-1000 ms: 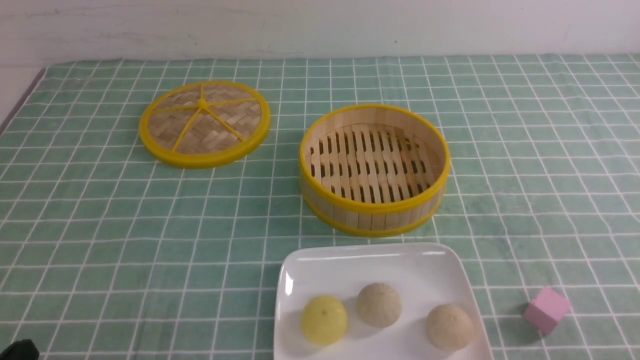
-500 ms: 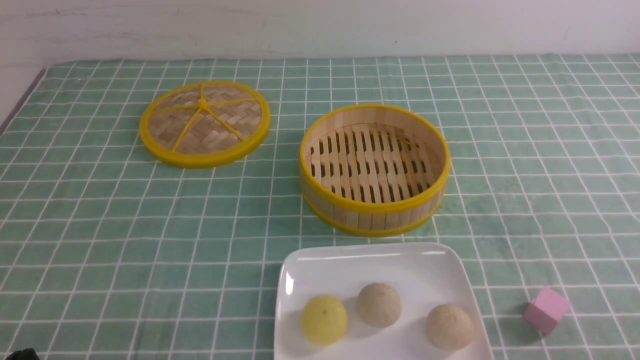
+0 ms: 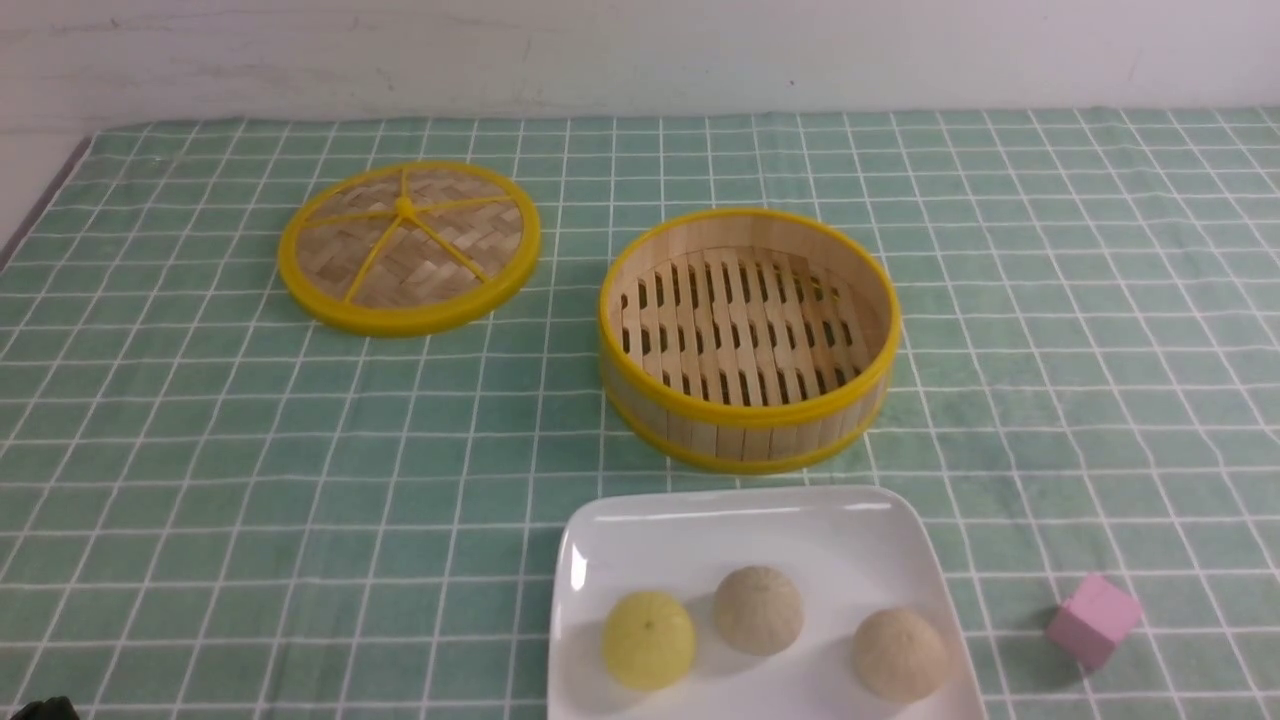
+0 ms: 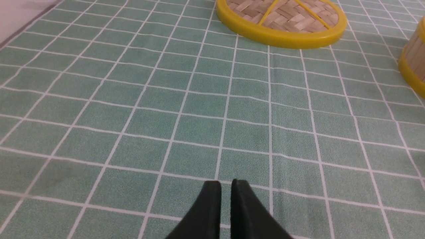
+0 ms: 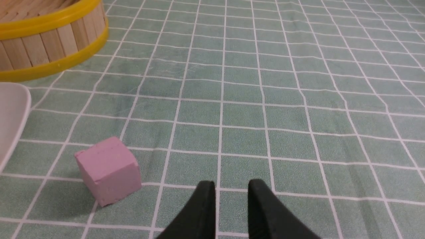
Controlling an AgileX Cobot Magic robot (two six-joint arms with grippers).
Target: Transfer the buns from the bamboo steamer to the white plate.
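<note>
Nearest, left gripper with fingers almost together, holding nothing; right gripper slightly parted, empty, near pink cube. On white plate: pale yellow bun, cream-beige bun, grey-tan bun between and slightly farther. Beyond, bamboo steamer, only its slatted floor showing inside. Farther left, woven lid flat on green checked cloth.

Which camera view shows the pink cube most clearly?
The right wrist view: the pink cube is large, three faces visible. The front view shows it small, right of the white plate. The left wrist view misses it.
</note>
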